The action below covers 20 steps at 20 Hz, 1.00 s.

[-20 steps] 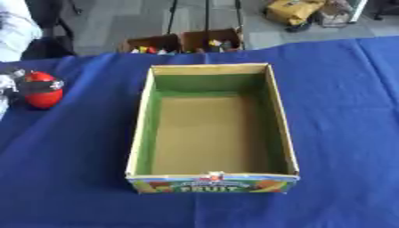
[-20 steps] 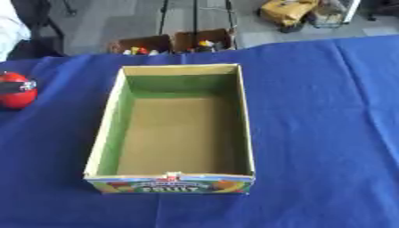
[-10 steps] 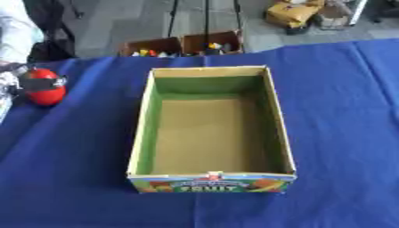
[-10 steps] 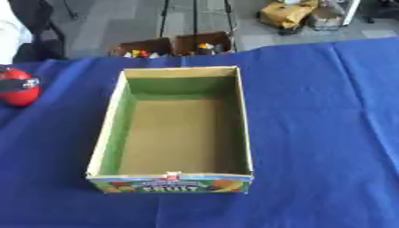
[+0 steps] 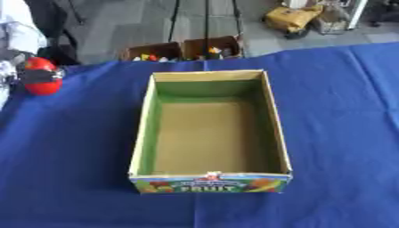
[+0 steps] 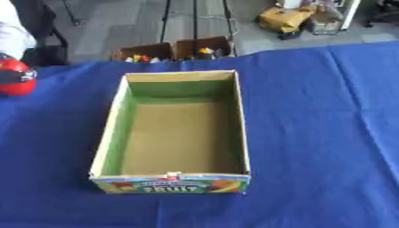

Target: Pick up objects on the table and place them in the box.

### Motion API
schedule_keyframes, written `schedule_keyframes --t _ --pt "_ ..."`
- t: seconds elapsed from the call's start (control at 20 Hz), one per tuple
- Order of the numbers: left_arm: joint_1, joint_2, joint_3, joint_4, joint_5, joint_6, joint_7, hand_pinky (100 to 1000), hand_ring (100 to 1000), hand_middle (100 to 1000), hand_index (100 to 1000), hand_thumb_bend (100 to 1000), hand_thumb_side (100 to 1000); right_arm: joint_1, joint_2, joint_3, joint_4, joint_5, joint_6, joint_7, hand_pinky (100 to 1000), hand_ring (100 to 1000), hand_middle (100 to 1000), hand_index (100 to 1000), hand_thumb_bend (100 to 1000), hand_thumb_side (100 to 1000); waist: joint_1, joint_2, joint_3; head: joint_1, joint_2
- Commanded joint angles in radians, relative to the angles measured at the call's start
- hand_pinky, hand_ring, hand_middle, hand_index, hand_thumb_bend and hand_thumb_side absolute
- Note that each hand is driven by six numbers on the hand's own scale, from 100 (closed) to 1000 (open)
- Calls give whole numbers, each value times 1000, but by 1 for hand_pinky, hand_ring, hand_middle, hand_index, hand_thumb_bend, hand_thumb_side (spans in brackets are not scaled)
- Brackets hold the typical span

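Blue cloth covers the table [image 5: 343, 133], and on its middle stands the open cardboard box [image 5: 210, 133], green on its inner walls, brown on its floor, with "FRUIT" printed on the near end; nothing lies in it. Well to the left of the box, near the table's far left edge, my left hand holds a red round object [image 5: 42, 76] up off the table, crossed by a dark band. Something dark and silver touches its left side at the picture's edge; that is the left hand, its fingers closed around the object.
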Motion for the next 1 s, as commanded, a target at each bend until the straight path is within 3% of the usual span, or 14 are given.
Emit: schedule_keyframes --t 0.05,0.45,0.65,1.0 --pt "-38 23 -8 -42 -8 -6 -12 205 477 575 905 100 456 -5 -26 -10 -15 -17 3 2 775 810 724 770 100 844 0 -45 1 -8 12" --pt "-49 15 -35 -89 -84 -9 -22 216 494 573 903 100 449 -10 -33 -3 -15 -38 1 14 775 809 724 771 100 844 3 -86 10 -7 25" --pt "-43 1 -20 -66 -102 2 -18 188 473 554 899 100 450 -21 -35 4 -15 -50 -6 24 774 808 724 771 100 843 2 -92 5 3 9" --pt "-51 -9 -49 -100 -74 -31 -30 181 467 549 897 100 449 -10 -34 0 -15 -50 -8 23 774 808 725 770 100 840 -5 -96 7 -3 21"
